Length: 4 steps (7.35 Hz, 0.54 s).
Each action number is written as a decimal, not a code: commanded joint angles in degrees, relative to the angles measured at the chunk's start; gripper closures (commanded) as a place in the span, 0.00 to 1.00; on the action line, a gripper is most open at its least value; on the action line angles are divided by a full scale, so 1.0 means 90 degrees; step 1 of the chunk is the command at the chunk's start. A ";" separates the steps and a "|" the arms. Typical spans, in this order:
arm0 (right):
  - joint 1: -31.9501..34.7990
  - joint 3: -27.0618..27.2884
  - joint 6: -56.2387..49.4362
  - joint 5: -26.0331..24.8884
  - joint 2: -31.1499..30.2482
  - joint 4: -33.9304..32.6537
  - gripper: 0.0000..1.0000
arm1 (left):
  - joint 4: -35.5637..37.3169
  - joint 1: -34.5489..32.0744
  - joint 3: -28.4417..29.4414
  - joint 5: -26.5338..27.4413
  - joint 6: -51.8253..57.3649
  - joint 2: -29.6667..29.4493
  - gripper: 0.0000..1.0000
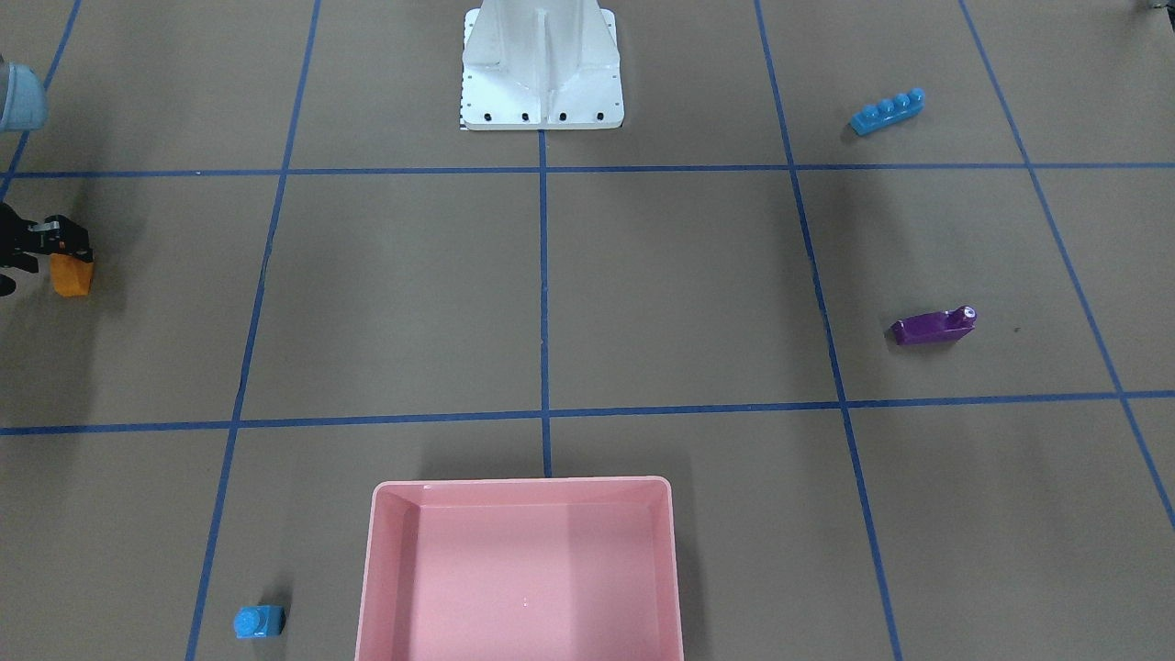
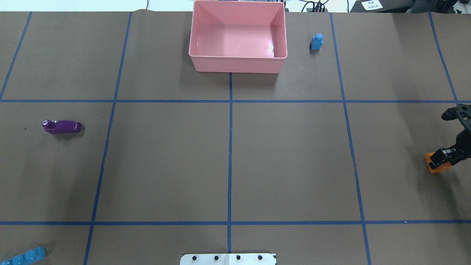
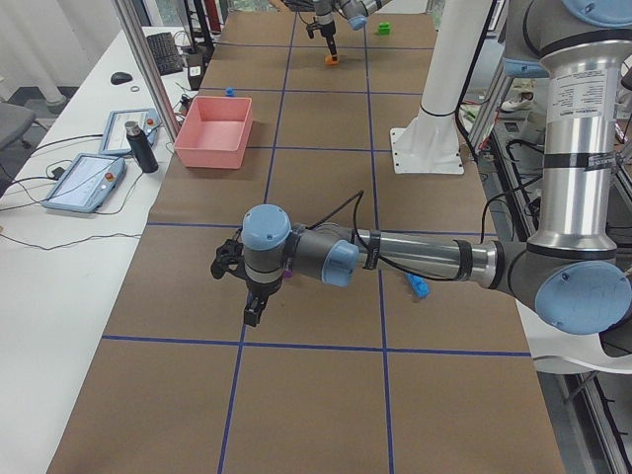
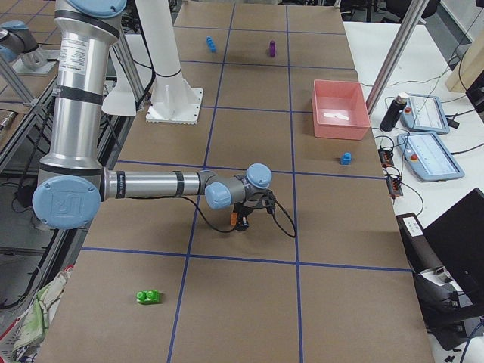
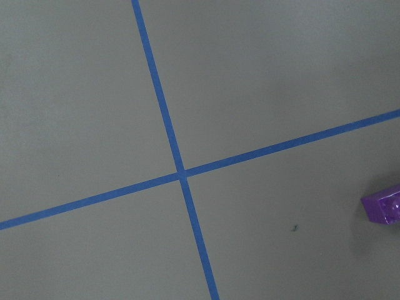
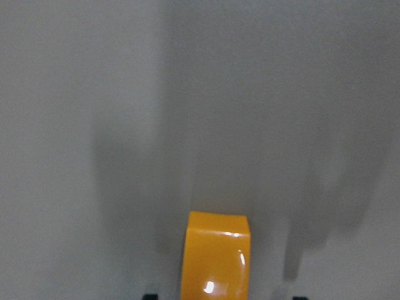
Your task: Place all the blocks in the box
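The orange brick (image 1: 72, 275) (image 2: 436, 166) (image 6: 215, 256) lies on the table at my far right. My right gripper (image 1: 57, 246) (image 2: 443, 156) is open and low over it, a fingertip on each side in the right wrist view. The pink box (image 1: 523, 482) (image 2: 237, 64) holds no brick. The purple brick (image 1: 934, 327) (image 2: 62, 126) (image 5: 384, 205) lies beside my left gripper (image 3: 247, 296); I cannot tell whether that gripper is open or shut. The long light-blue brick (image 1: 887, 112) (image 2: 24, 256), the small light-blue brick (image 1: 258, 621) (image 2: 317, 41) and the green brick (image 4: 148, 297) lie apart.
The white base plate (image 1: 542, 101) (image 2: 228, 259) stands at the table's near middle. Tablets (image 3: 87, 183) and a dark bottle (image 3: 134, 146) sit on the side bench beyond the box. Blue tape lines grid the brown table.
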 commanded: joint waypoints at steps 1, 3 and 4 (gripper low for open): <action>0.0025 0.0037 -0.0010 -0.0015 -0.0026 -0.0008 1.00 | 0.0008 0.0000 -0.0009 0.0000 -0.0007 -0.0004 0.00; 0.0442 0.0911 -0.0020 0.0043 -0.0394 -0.0086 1.00 | 0.0008 0.0000 0.0000 -0.0418 -0.0026 -0.0023 0.00; 0.0842 0.1284 -0.0030 0.0073 -0.0561 -0.0087 1.00 | -0.0012 0.0136 -0.0009 -0.0420 -0.0317 -0.0100 0.00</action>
